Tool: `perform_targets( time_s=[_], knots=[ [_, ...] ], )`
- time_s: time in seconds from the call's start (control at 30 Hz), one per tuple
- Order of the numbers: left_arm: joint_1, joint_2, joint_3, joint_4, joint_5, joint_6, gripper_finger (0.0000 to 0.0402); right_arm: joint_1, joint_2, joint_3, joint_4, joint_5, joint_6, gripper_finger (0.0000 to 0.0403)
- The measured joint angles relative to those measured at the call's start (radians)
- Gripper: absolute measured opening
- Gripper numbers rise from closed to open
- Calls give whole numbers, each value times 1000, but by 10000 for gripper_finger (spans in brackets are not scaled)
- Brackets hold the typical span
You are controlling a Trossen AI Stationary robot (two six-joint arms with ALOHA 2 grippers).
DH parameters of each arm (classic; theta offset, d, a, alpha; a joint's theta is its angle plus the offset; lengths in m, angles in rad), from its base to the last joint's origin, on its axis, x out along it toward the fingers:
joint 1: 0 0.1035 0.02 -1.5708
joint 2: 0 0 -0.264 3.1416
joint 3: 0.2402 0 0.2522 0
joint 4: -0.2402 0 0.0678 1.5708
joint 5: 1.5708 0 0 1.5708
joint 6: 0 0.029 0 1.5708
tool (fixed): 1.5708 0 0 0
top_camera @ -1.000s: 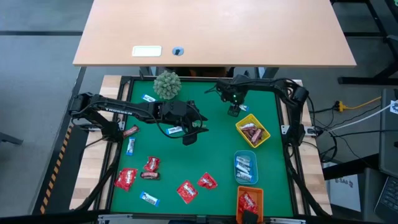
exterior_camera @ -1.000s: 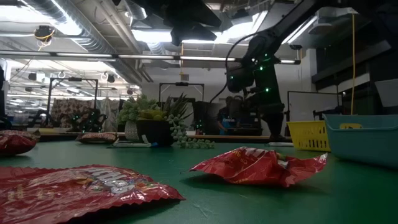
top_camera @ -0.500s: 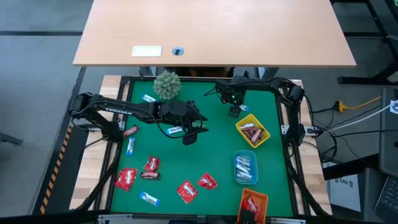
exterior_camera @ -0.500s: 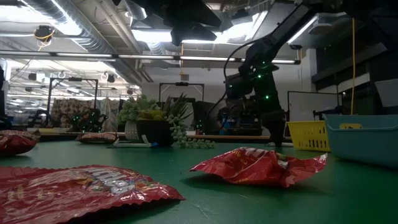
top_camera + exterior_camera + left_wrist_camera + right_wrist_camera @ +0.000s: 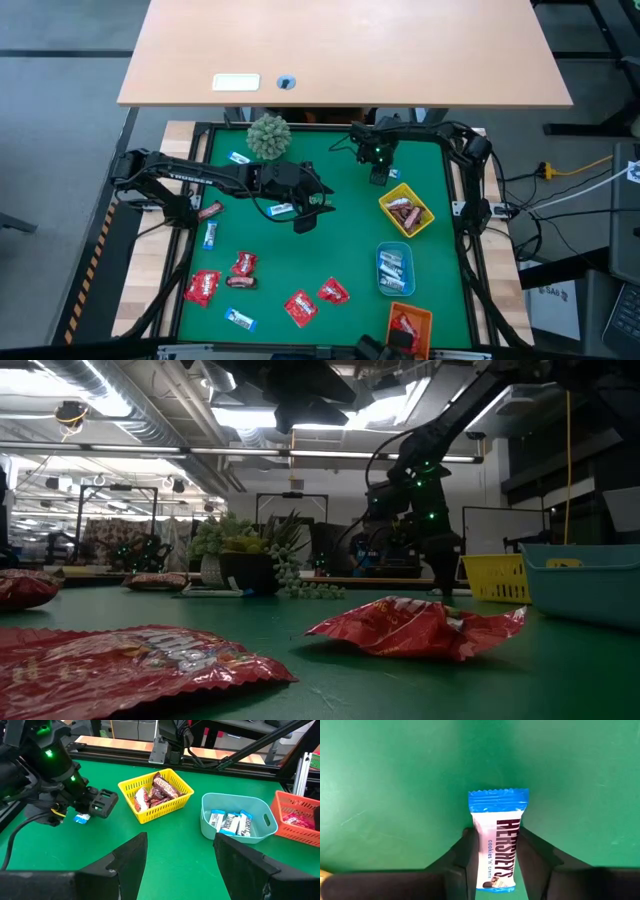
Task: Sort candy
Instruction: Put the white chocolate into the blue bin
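A blue-and-white candy (image 5: 497, 845) lies flat on the green mat (image 5: 340, 240) at the far right, with my right gripper (image 5: 380, 177) pointing down over it and shut on it. My left gripper (image 5: 180, 865) hangs open above the mat's middle, holding nothing. More candy lies on the mat's left half: red packets (image 5: 202, 288), blue-and-white pieces (image 5: 282, 209) and dark brown bars (image 5: 240, 282). The yellow tray (image 5: 405, 215) holds brown bars, the blue tray (image 5: 395, 270) blue-and-white pieces, and the orange tray (image 5: 410, 330) red packets. My right gripper pinches the candy's two long sides (image 5: 476, 845) between its two fingers, across its width. The fingers come from above, pointing down. The candy lies flat on the mat, and its crimped blue end (image 5: 498, 800) sticks out past the fingers.
A small green plant (image 5: 268, 135) stands at the mat's far edge, left of my right gripper. The three trays line the right side. A black frame (image 5: 465, 200) rims the mat. Bare mat lies between the two grippers.
My right gripper has sunk toward the mat and shifted a little toward the table's right edge, rolling slightly. The orange tray has slid toward the right edge and turned askew.
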Motion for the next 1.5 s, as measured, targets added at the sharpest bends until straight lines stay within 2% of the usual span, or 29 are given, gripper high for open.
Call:
perform_targets(
  time_s=[1.33, 1.5],
  knots=[
    [0, 0, 0, 0, 0, -3, 224, 0, 5, 46, -165, -40, -18, 115],
    [0, 0, 0, 0, 0, -3, 224, 0, 4, 104, -240, -53, -19, 115]
  ],
)
